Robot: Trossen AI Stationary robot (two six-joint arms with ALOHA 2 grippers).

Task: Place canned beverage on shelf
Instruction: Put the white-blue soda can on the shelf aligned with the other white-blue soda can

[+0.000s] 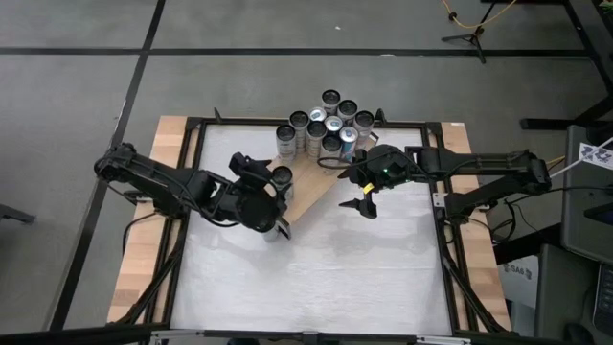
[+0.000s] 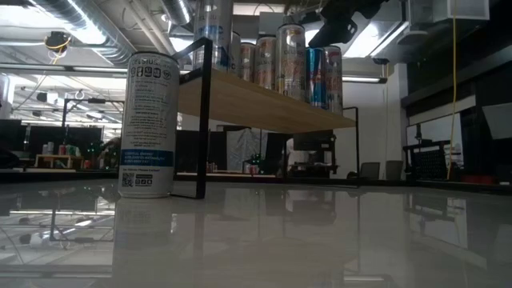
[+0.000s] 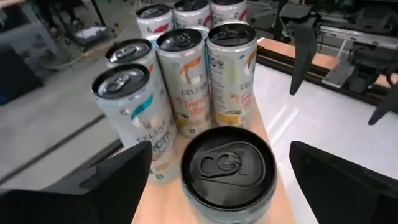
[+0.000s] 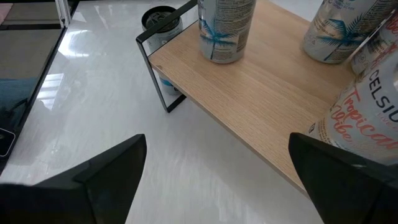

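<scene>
Step in hand: the left gripper (image 3: 221, 149) is moving in to grasp a canned beverage it is flanking on the shelf (image 1: 311, 187); I am judging this to be the approach at the start of a pick.
Left gripper state: its two dark fingers (image 3: 93, 193) are standing spread, one on each side of the black-topped can (image 3: 228, 165), with a gap showing on both sides, so nothing is being pinched.
Where the can is: it is standing upright on the light wooden board, near the end closest to the left arm and just in front of the cluster of Celsius cans (image 3: 186, 74) filling the far end.
Right gripper: the right gripper (image 1: 356, 192) is waiting with fingers wide apart and empty, hovering over the white table (image 1: 316, 278) just beside the shelf's long edge.
Still to do: another tall can (image 2: 148, 124) is standing on the table beside the shelf's black frame end (image 2: 204, 120), so the task is looking unfinished.
Next move calls for: the left gripper closing on the black-topped can, bringing both fingers evenly to its sides so it is not tipped toward its close neighbours.
After that: going for the table can probably means keeping clear of the frame end, which it is standing just beside.
</scene>
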